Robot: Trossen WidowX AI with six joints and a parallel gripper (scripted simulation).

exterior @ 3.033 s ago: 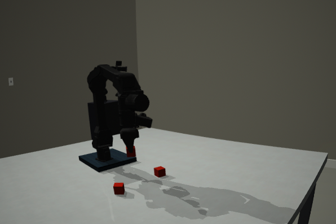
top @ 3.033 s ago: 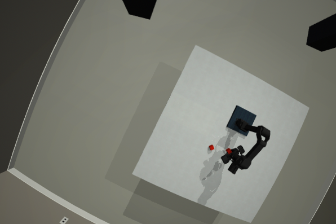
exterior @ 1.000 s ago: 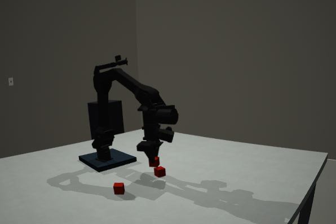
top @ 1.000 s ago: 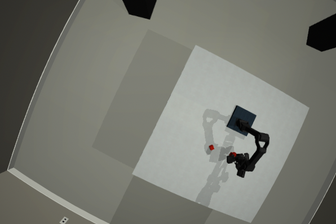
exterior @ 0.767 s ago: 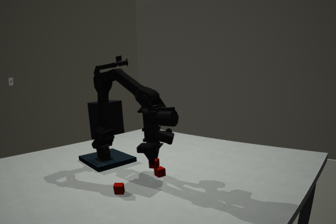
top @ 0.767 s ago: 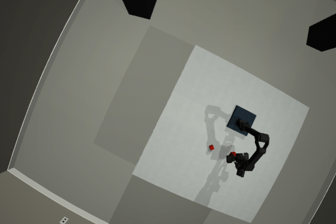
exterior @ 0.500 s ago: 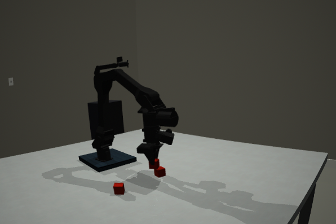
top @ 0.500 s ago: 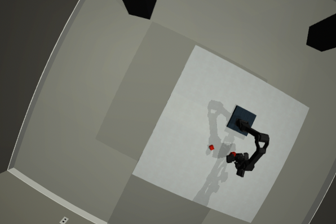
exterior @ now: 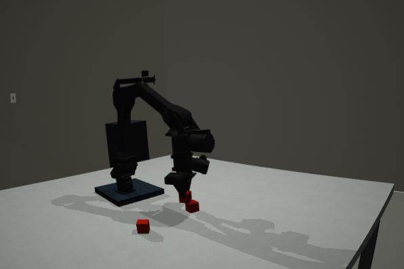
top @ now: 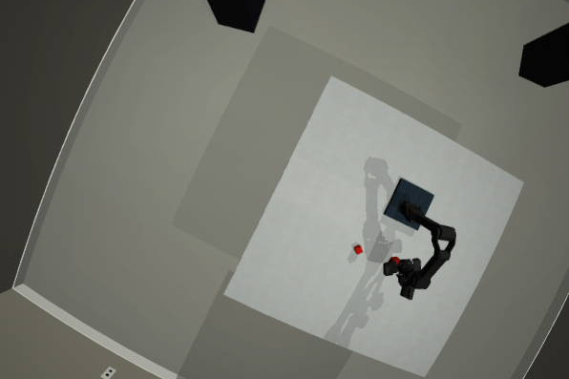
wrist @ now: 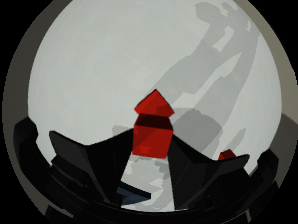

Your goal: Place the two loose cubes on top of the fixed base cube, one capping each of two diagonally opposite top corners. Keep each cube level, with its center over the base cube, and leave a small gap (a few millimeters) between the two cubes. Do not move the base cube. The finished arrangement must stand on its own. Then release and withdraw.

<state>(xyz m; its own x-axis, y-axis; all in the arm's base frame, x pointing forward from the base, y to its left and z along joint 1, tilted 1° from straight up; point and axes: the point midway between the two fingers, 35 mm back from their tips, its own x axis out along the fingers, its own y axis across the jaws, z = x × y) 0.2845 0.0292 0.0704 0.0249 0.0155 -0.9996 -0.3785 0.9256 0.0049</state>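
Note:
My gripper [exterior: 184, 197] [wrist: 151, 135] points down, its fingers on both sides of a red cube [exterior: 188, 196] [wrist: 151, 142]. Another red cube, apparently the base cube [exterior: 192, 207] [wrist: 154, 104], is just below and beside the held one. The held cube looks level and overlaps it in view; contact between them cannot be told. In the top view a red patch [top: 394, 261] shows at the gripper; which cube it is cannot be told. The other loose red cube [top: 358, 249] [exterior: 143, 226] [wrist: 226, 155] rests apart on the table.
The arm stands on a dark blue base plate [top: 420, 193] [exterior: 150, 193] on the pale table [top: 305, 219] [exterior: 288, 196]. The arm's shadow falls across the table near the cubes. A table edge [exterior: 371, 221] shows at the right in the exterior view.

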